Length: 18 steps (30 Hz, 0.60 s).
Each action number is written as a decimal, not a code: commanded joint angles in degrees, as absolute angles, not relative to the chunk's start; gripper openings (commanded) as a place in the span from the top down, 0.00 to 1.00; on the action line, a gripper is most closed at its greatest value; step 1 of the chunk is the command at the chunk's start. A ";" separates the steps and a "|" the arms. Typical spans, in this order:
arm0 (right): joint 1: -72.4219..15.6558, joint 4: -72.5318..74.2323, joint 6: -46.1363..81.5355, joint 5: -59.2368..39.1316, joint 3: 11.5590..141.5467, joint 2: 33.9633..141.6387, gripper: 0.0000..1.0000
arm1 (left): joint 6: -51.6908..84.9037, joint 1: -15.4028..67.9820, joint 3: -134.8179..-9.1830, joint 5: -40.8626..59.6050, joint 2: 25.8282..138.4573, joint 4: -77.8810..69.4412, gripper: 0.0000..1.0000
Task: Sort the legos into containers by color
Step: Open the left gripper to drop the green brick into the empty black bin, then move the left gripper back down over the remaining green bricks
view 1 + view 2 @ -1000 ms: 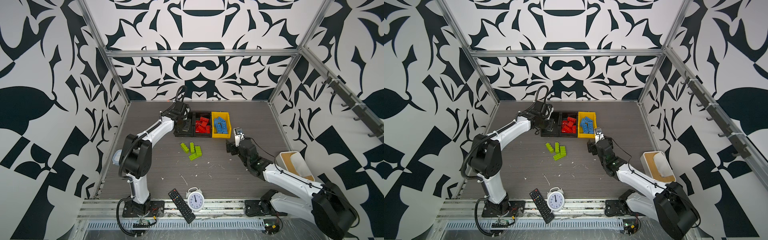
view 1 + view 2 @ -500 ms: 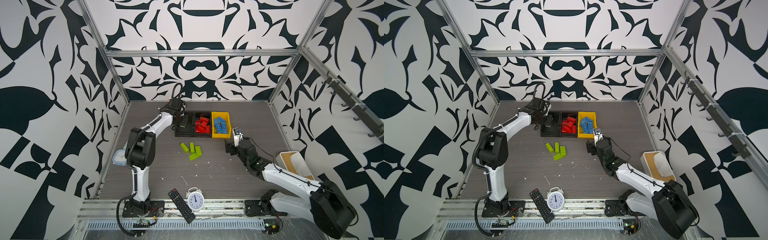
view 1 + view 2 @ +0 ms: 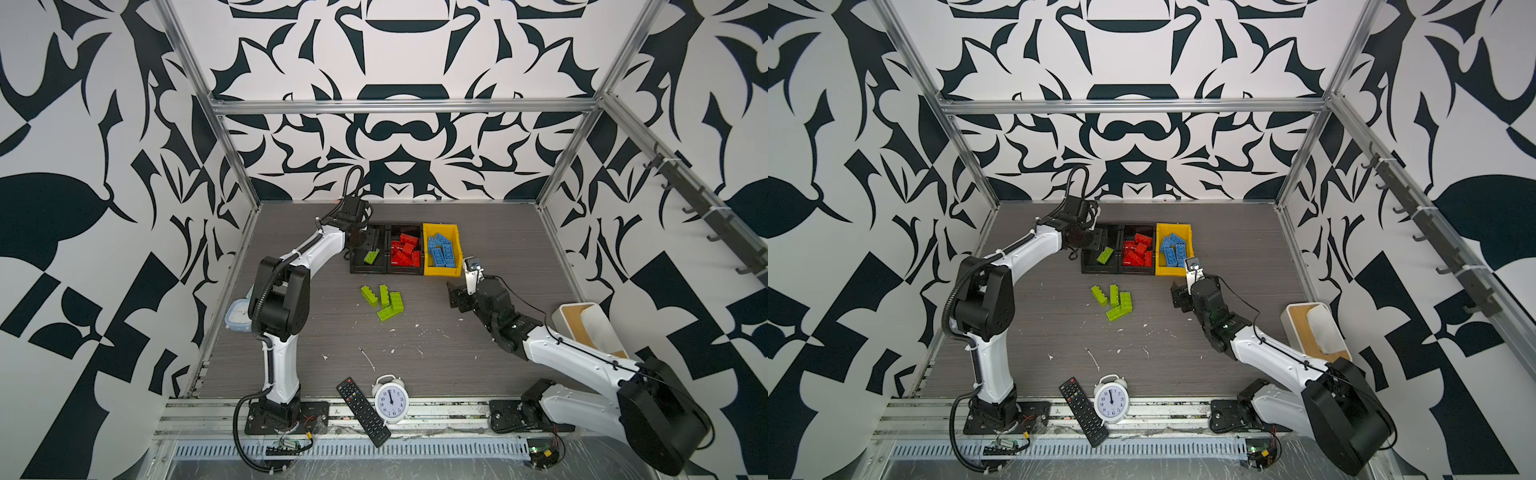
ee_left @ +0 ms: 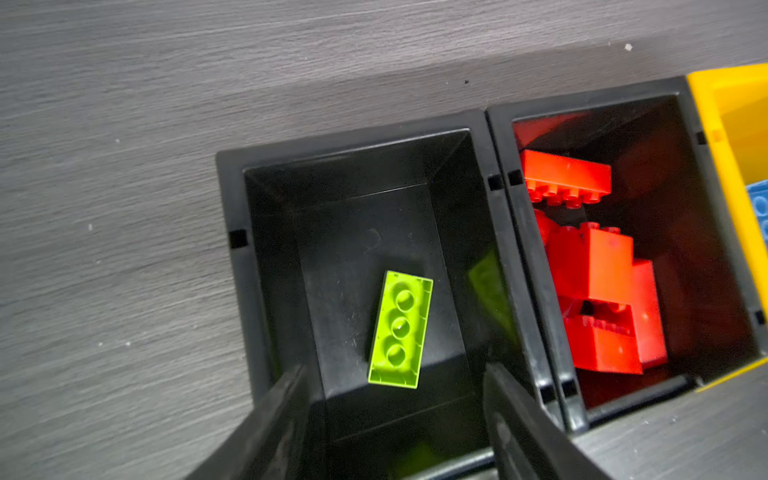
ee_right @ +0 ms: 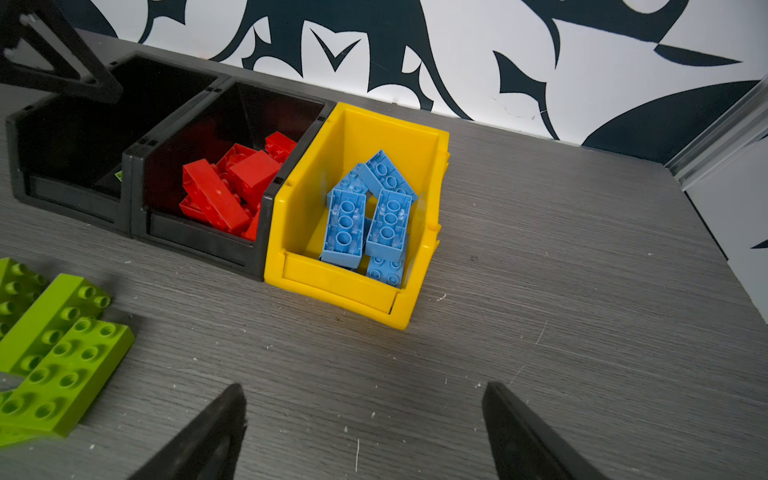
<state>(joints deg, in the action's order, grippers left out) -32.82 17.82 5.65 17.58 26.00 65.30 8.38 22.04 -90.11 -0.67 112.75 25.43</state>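
The left jaws are hanging over the left black bin [image 4: 237, 199] and standing moderately apart, gripping nothing. A green brick [image 4: 400, 329] is lying on the bin floor beneath the gap, touching neither jaw. That looks to me like a drop-off, since this bin is taking the greens. The middle black bin [image 5: 199, 245] is holding the red bricks [image 5: 224, 195], and the yellow bin [image 5: 332, 282] is holding the blue bricks [image 5: 365, 216]. The three bins are sitting pressed side by side, so each colour is getting its own box.

The right jaws are hovering wide and empty, low over the table [image 3: 457, 357] just in front of the yellow bin. I would guess they are waiting.

The left wrist view is showing what nothing else does: the dropped brick is lying hollow side up and clear of both jaws. In the right wrist view the bin's front wall is hiding all but a sliver of it. In both top views it is showing only as a green patch [image 3: 371, 256].

The top views are also showing the loose green bricks [image 3: 384, 301] clustered on the table in front of the bins, still to be sorted. The left wrist view is missing these entirely.
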 commanded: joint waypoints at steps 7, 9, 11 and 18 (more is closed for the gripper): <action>-32.82 18.64 6.02 17.93 27.33 64.70 0.09 | 16.33 22.49 -74.86 -0.89 95.99 24.78 0.27; -32.79 18.55 6.00 17.80 27.59 65.10 0.09 | 17.98 22.82 -71.45 -0.17 92.84 25.59 0.26; -32.78 18.46 6.14 17.32 27.61 65.04 0.09 | 19.66 23.28 -68.35 0.45 90.07 26.16 0.26; -32.81 19.23 6.36 17.21 27.35 65.50 0.08 | 25.04 26.58 -59.18 -0.32 80.92 26.95 0.26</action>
<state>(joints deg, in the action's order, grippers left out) -32.82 17.85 5.87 17.34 26.00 65.10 21.19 25.17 -61.63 -0.21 84.12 25.54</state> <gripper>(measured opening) 0.915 0.745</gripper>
